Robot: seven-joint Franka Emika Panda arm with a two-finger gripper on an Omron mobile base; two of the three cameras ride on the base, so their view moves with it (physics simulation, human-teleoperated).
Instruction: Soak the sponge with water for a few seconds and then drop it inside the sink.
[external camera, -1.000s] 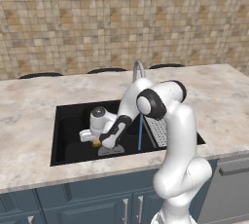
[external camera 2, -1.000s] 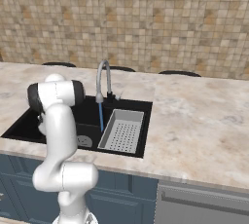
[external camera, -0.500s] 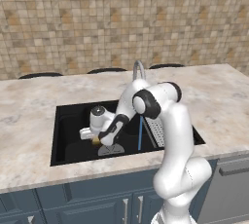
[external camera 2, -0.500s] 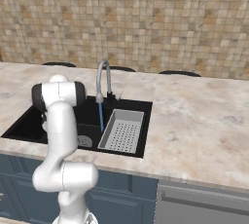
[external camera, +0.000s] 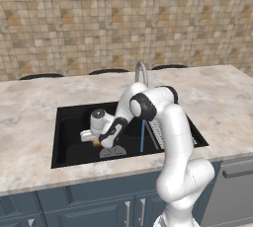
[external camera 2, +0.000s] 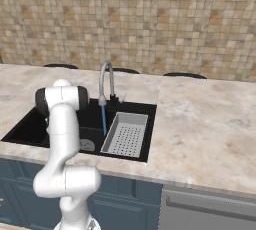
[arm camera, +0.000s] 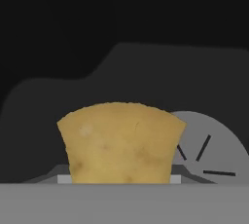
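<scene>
- Yellow-orange sponge (arm camera: 121, 142) clamped in gripper (external camera: 97, 143), jaws narrowed onto its sides.
- Held low inside black sink (external camera: 69, 117), just beside grey drain (arm camera: 214, 147) at 3 o'clock.
- Blue water (external camera: 142, 136) well apart, toward 3 o'clock.

Even flat light; hand view dim, soft.

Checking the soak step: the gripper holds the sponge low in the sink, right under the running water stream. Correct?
Not quite. The gripper does hold the sponge low in the sink, but apart from the water, which falls further right beside the strainer tray. The left base view shows the gap.
</scene>
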